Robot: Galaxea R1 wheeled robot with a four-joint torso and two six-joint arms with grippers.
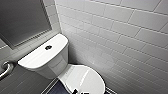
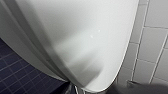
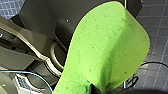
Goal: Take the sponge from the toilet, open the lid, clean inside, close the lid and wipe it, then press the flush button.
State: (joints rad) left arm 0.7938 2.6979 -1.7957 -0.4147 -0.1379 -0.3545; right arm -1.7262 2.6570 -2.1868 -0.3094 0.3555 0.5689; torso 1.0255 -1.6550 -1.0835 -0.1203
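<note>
The right gripper (image 3: 96, 89) is clamped on the sponge (image 3: 105, 50), above the floor tiles (image 3: 156, 37) short of the toilet (image 1: 53, 62). The sponge curls at the pinch, so it is likely light and soft, best gripped at its waist. Farther off, the toilet's glossy lid (image 1: 83, 80) lies shut.

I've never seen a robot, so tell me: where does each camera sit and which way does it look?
Head view: high up, facing forward and down at the toilet and flush button.
Left wrist view: on the left arm, close against the toilet's white curve.
Right wrist view: on the right arm, facing the sponge in the right gripper, dark robot body behind.
Shared: head and left wrist, the toilet; both wrists, blue floor.
</note>
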